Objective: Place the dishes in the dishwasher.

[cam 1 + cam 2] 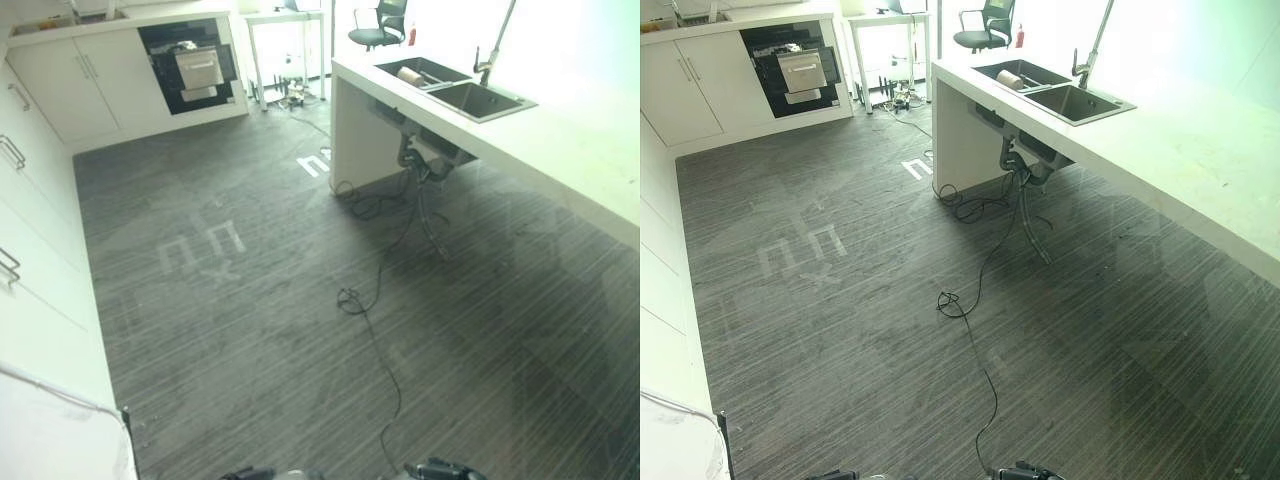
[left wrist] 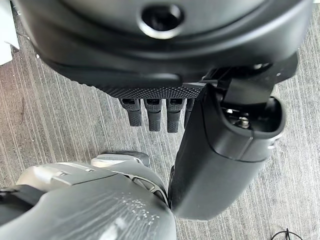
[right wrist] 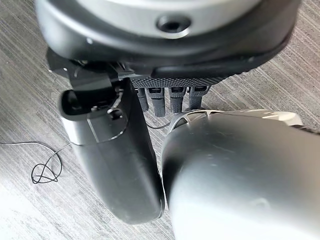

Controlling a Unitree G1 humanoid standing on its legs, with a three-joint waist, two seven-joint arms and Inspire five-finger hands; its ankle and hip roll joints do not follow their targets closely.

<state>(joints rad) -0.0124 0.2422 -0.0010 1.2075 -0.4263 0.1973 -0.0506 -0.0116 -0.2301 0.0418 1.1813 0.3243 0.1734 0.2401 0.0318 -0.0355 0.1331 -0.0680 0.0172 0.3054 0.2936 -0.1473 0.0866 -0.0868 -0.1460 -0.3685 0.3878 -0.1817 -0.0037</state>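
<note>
The left hand [image 2: 155, 107] hangs over the dark striped floor [image 1: 280, 300], its fingers straight and relaxed, nothing in them. The right hand [image 3: 170, 97] hangs the same way over the floor, fingers loose and empty, thumb down beside them.

The dishwasher [image 1: 190, 65] stands far off, set into the white cabinets [image 1: 80, 85] along the back wall. It shows as a black opening with its grey door or drawer pulled partly out, and dark racks inside; what they hold is too small to tell. The dishes lie well apart from it, in the sink [image 1: 1050, 88] sunk into the white counter [image 1: 1200, 150] on the right side of the room. The sink has two basins; in the far one lies a pale roundish thing [image 1: 1008, 79] on its side, perhaps a cup or bowl, too small to be sure. A tall tap [image 1: 1092, 45] rises at the sink's back edge.

Pale marks [image 1: 200, 248] shaped like letters or signs lie on the floor in the middle of the room, and another [image 1: 313, 165] near the counter's end; they cannot be read. A black office chair [image 1: 380, 25] stands beyond the counter, with a small red bottle [image 1: 1020, 37] near it.
</note>
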